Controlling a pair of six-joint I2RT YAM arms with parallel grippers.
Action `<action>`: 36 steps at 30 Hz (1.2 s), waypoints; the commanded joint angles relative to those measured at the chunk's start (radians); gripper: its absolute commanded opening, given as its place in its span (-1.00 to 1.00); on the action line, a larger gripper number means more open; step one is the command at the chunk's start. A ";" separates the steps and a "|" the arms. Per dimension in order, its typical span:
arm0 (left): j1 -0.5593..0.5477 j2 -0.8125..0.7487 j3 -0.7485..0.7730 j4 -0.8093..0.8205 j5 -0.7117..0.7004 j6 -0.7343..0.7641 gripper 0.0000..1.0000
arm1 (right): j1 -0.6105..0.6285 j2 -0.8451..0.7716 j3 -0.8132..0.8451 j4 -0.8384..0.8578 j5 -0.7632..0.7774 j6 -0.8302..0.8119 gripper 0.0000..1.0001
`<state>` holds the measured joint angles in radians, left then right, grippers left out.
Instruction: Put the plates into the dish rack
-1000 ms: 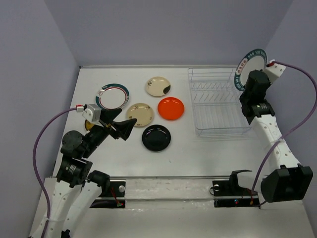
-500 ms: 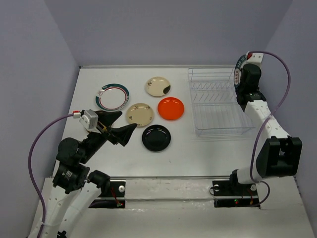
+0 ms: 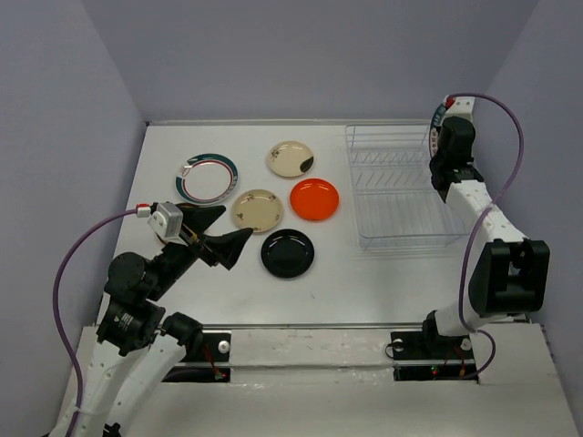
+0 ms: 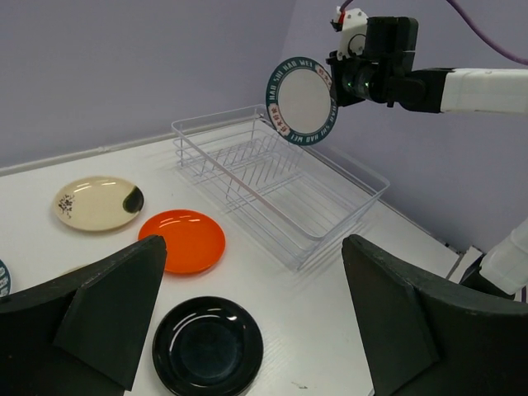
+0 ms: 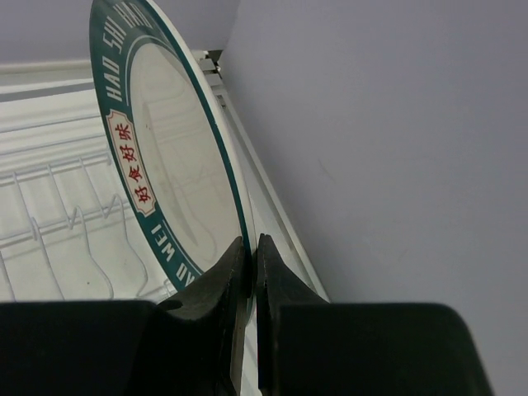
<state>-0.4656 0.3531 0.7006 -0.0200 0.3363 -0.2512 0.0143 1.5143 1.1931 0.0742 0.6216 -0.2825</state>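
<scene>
Over the dish rack (image 4: 276, 186), right tool (image 5: 250, 246) clamps plate (image 4: 302, 101) by its rim.

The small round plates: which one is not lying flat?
The white plate with the teal patterned rim, pinched upright in the right gripper above the white wire dish rack. The others lie flat on the table.

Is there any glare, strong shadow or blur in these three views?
Top external: even light, only faint shadows. Left wrist: a soft sheen on the black plate; the left gripper is dark with little detail; the dish rack is sharp. Right wrist: the teal-rimmed plate is sharp, the right gripper nearly a black silhouette.
</scene>
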 commanded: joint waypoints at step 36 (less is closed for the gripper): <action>0.041 0.061 0.053 -0.124 -0.675 -0.114 0.98 | 0.815 0.009 0.059 -0.100 -0.292 0.822 -0.53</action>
<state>-0.4301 0.4271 0.7265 -0.1432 -0.1688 -0.3222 0.7738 1.4525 1.2972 -0.1062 0.3523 0.3672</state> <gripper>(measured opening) 0.990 0.245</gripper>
